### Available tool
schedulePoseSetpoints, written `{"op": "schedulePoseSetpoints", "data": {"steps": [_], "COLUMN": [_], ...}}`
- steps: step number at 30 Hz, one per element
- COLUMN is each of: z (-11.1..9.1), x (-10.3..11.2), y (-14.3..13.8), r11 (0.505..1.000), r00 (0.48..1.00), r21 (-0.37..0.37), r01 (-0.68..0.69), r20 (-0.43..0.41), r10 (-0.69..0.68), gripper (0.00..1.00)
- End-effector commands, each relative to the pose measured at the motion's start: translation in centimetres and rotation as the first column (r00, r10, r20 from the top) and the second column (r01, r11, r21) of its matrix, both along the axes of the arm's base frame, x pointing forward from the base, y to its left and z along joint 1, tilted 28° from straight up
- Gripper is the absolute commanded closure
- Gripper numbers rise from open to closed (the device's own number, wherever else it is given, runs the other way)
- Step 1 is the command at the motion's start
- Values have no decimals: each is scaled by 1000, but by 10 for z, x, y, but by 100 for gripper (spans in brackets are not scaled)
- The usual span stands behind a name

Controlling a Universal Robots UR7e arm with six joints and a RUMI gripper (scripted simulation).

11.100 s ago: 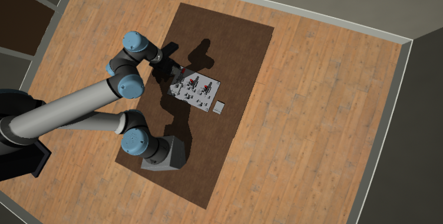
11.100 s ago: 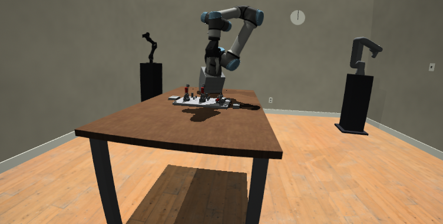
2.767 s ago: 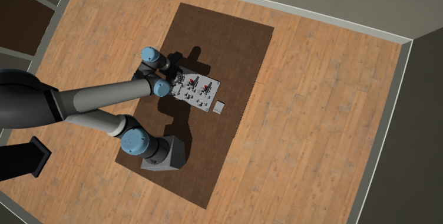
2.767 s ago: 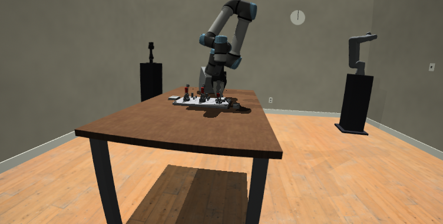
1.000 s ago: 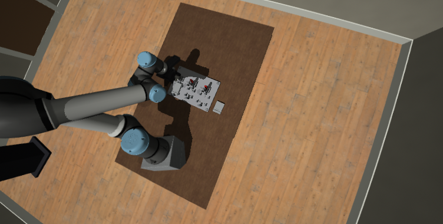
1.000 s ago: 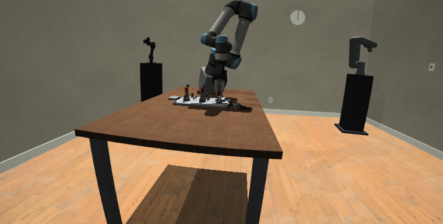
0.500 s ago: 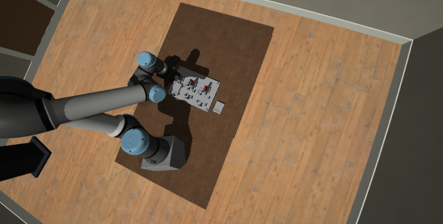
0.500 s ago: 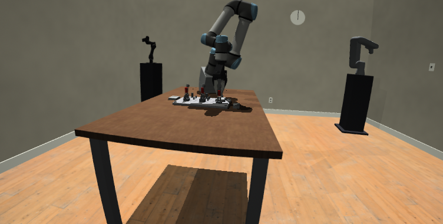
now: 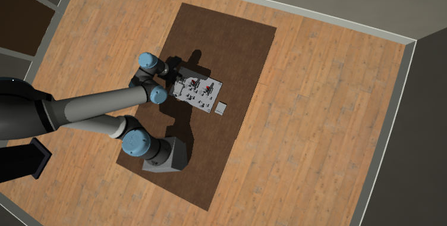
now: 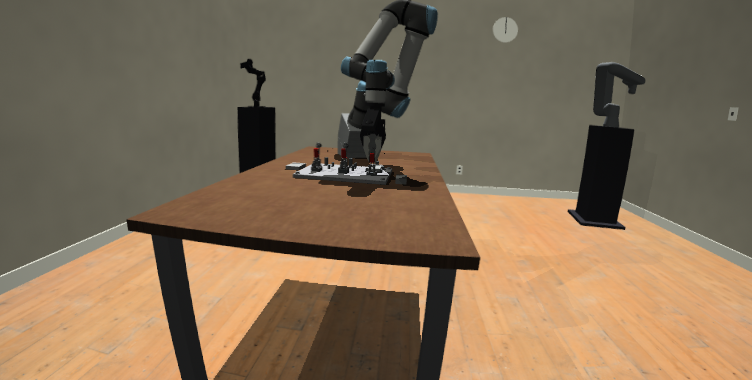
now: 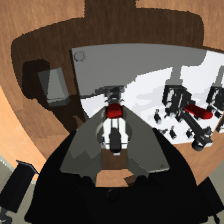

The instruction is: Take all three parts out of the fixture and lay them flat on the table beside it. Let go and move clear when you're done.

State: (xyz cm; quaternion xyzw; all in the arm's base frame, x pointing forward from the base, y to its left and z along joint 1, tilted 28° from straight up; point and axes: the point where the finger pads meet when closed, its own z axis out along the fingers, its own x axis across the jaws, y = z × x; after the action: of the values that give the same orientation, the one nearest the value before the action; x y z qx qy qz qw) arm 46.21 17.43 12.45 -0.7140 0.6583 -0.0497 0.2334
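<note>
On the table, top view: the white fixture point(image 9: 200, 94) lay near the middle of the brown table point(image 9: 238, 52), the arm reaching in from nine o'clock.
Fixture contents, top view: two red-handled clamps point(image 9: 207, 88) stood on the plate; the end at nine o'clock was hidden under the wrist.
Beside the fixture, top view: a small grey plate point(image 9: 220, 107) lay flat on the table at about four o'clock of the fixture, just beside it; it was judged to be one part already out.
Exterior view, gripper: the gripper point(image 10: 372, 151) hung straight down over the fixture's three o'clock end, its tips at a red-topped clamp.
Exterior view, fixture: three upright red-topped clamps stood in a row; whether parts sat under them was too small to tell.
Exterior view, table: a small dark block point(image 10: 401, 179) lay just off the fixture at three o'clock.
Wrist view, jaws: the jaws were clenched on the red-topped toggle clamp point(image 11: 114, 125), which sat between them at centre.
Wrist view, surroundings: a second clamp point(image 11: 192, 112) stood at three o'clock; the dark block point(image 11: 52, 85) lay at ten o'clock.
Step in hand (judgement): working the clamp lever to free a part.
Doing it well (judgement): the grip should stay firm and follow the lever's arc, not pull straight, lest the fixture slide.
</note>
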Motion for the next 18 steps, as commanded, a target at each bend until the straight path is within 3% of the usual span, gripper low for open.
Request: {"op": "schedulePoseSetpoints", "data": {"steps": [1, 17, 18], "z": [0, 0, 0], "x": [0, 0, 0], "y": [0, 0, 0], "r11": [1000, 1000, 1000], "r00": [1000, 1000, 1000], "r21": [0, 0, 0], "r01": [0, 0, 0], "r20": [1, 1, 1], "r10": [0, 0, 0], "gripper": [100, 100, 72]}}
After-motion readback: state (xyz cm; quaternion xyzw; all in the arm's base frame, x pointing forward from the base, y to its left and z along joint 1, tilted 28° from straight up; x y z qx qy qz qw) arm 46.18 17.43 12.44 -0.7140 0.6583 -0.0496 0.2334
